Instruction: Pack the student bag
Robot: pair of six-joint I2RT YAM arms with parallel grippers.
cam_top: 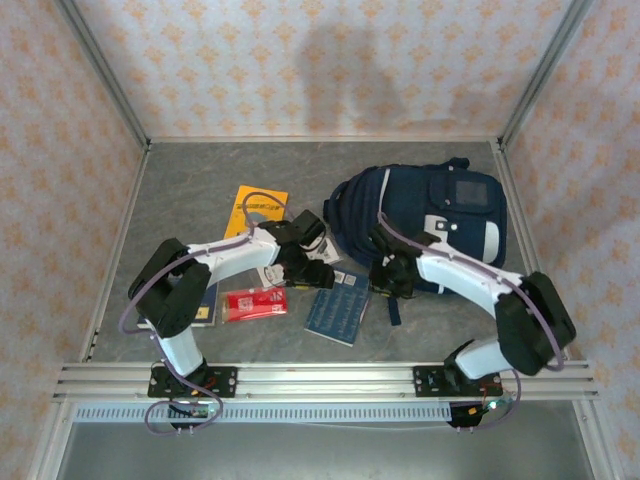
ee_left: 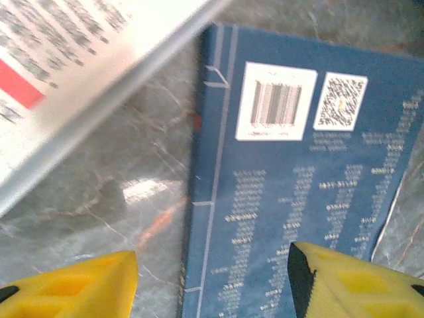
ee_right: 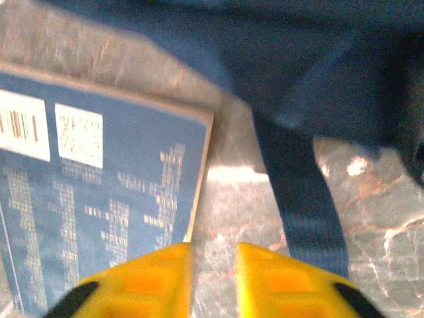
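Observation:
The student bag (cam_top: 440, 215), a dark navy backpack with a white patch, lies at the back right of the table. One dark strap (ee_right: 298, 192) trails toward the near side. A blue book (cam_top: 337, 308) with a barcode lies face down just left of the bag. My left gripper (cam_top: 315, 272) hovers open above the blue book (ee_left: 305, 185), its yellow fingers straddling the book's left edge with nothing between them. My right gripper (ee_right: 213, 281) hangs low between the blue book (ee_right: 99, 185) and the strap. Its jaws stand slightly apart, with bare table in the gap.
An orange booklet (cam_top: 255, 210) lies at the back left. A red packet (cam_top: 253, 304) and a white printed leaflet (ee_left: 59, 73) lie left of the blue book, and a dark booklet (cam_top: 205, 305) sits under the left arm. Patterned walls enclose the table (cam_top: 200, 190).

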